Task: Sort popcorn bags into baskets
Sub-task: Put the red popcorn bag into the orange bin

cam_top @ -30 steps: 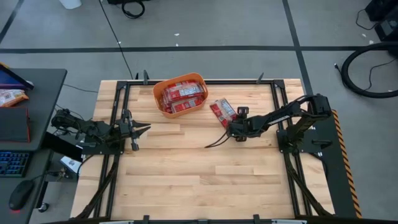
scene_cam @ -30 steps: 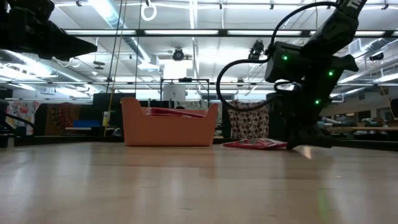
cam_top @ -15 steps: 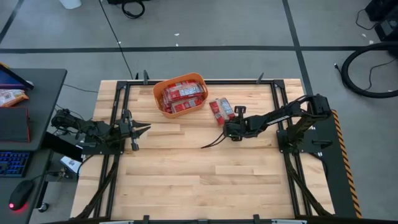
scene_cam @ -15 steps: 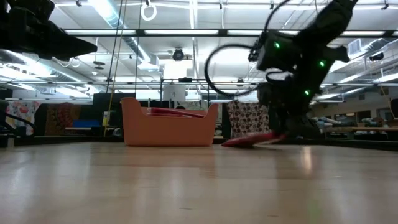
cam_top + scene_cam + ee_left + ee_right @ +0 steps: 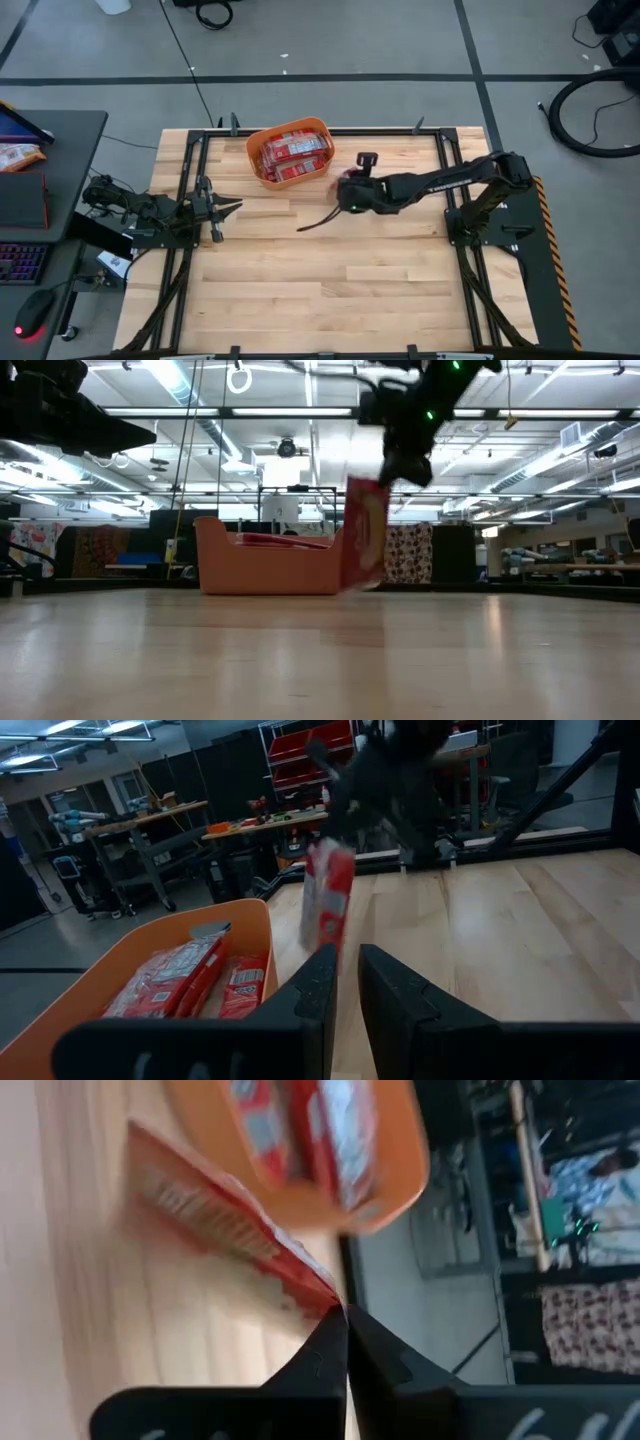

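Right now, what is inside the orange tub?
The orange tub holds red popcorn bags lying flat, several side by side. Anything beneath that top layer is covered, so the full count cannot be seen.

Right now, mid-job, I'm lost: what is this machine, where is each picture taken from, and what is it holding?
These are two dark robot arms at a wooden table, each ending in a two-finger gripper. One picture looks straight down from above, one looks level across the tabletop, and the other two come from cameras on the arms' wrists.

From above, the right gripper reaches toward the table's middle, beside the orange tub. It is shut on one red popcorn bag, which in the low view hangs upright, clear of the table, right by the tub's end. The right wrist camera shows the fingers pinching the bag's corner.

The tub already holds several red packets.

The left gripper waits at the table's left side, fingers open and holding nothing.
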Tool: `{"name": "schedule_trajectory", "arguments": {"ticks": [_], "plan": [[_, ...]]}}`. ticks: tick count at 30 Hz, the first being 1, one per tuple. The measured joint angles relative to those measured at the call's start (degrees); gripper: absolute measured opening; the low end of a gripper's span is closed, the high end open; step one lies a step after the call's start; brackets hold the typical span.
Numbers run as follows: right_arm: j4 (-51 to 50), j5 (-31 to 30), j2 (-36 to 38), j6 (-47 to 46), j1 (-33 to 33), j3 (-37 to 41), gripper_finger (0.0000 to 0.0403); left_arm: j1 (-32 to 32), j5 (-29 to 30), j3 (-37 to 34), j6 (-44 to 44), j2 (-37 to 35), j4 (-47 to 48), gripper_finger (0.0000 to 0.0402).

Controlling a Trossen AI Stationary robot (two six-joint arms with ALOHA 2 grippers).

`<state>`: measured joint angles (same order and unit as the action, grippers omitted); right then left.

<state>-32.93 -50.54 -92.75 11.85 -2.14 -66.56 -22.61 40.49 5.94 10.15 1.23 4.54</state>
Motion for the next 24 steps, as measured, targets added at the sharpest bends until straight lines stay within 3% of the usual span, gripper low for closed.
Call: {"name": "schedule_trajectory", "arguments": {"ticks": [5, 10, 17, 24], "plan": [[4.5, 1.0, 0.0, 7.8, 0.0, -5.6, 0.0004, 0.0, 0.0, 0.0, 0.0, 0.0, 0.0, 0.0050], [16.0, 7.3, 0.0, 18.2, 0.5, -6.9, 0.0004, 0.0, 0.0, 0.0, 0.0, 0.0, 0.0, 0.0050], [32.5, 19.9, 0.0, 27.2, 3.0, -6.8, 0.0003, 0.0, 0.0, 0.0, 0.0, 0.0, 0.0, 0.0050], [44.8, 36.3, 0.0, 28.3, 8.5, -6.8, 0.0004, 0.0, 0.0, 0.0, 0.0, 0.0, 0.0, 0.0050]]}}
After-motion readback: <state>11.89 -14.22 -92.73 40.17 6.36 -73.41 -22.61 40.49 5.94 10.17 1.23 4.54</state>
